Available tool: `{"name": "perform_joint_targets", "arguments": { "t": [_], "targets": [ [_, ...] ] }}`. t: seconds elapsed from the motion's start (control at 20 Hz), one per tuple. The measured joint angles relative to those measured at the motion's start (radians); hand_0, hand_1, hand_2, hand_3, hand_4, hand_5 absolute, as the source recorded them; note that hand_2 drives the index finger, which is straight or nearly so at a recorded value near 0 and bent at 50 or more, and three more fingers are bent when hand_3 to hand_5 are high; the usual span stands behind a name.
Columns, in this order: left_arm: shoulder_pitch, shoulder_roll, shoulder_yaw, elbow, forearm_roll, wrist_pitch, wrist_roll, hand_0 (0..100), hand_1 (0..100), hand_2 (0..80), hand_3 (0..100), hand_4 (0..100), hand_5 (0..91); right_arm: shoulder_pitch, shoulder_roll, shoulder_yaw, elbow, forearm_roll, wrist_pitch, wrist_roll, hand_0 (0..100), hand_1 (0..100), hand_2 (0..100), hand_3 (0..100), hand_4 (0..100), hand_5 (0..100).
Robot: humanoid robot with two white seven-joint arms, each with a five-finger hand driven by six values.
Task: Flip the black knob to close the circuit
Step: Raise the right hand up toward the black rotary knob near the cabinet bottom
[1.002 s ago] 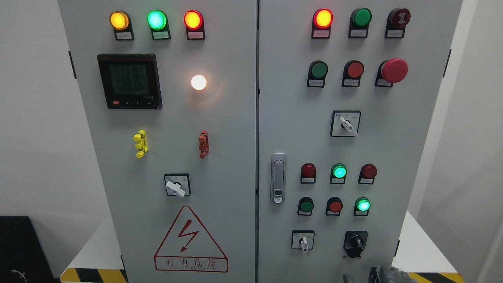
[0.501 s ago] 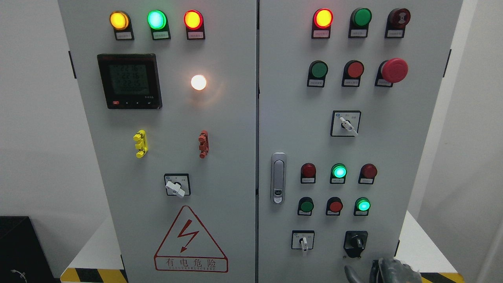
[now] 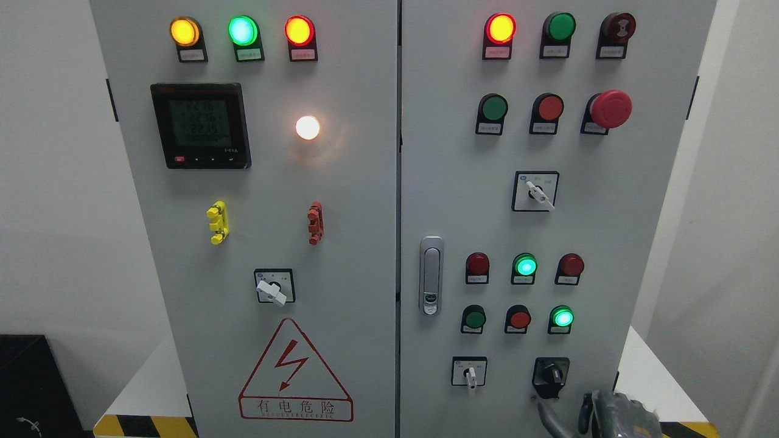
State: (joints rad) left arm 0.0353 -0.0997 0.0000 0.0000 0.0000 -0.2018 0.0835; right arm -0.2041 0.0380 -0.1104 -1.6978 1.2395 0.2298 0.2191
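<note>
My right hand (image 3: pixel 599 417) sits just below the black knob (image 3: pixel 551 373), fingers loose, holding nothing. The knob looks stiff; I'd pinch its raised ridge.

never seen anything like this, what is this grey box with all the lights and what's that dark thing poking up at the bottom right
You are looking through a camera on a humanoid robot's head. The grey box is an electrical cabinet with two doors, covered in indicator lamps, push buttons, a digital meter and rotary switches. The dark thing is the robot's right hand, coming up from the bottom edge. It holds nothing and sits just below the black knob, the switch it is meant to turn. The left hand is out of view.
</note>
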Motion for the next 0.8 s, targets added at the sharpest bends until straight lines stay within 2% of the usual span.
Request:
{"name": "perform_joint_targets", "arguments": {
  "t": [0.8],
  "targets": [
    [0.0,0.0,0.0,0.0,0.0,0.0,0.0,0,0,0.0,0,0,0.0,-0.03,0.0,0.005,-0.01,0.021,0.044,0.015,0,8,78,96,77,80]
  ]
}}
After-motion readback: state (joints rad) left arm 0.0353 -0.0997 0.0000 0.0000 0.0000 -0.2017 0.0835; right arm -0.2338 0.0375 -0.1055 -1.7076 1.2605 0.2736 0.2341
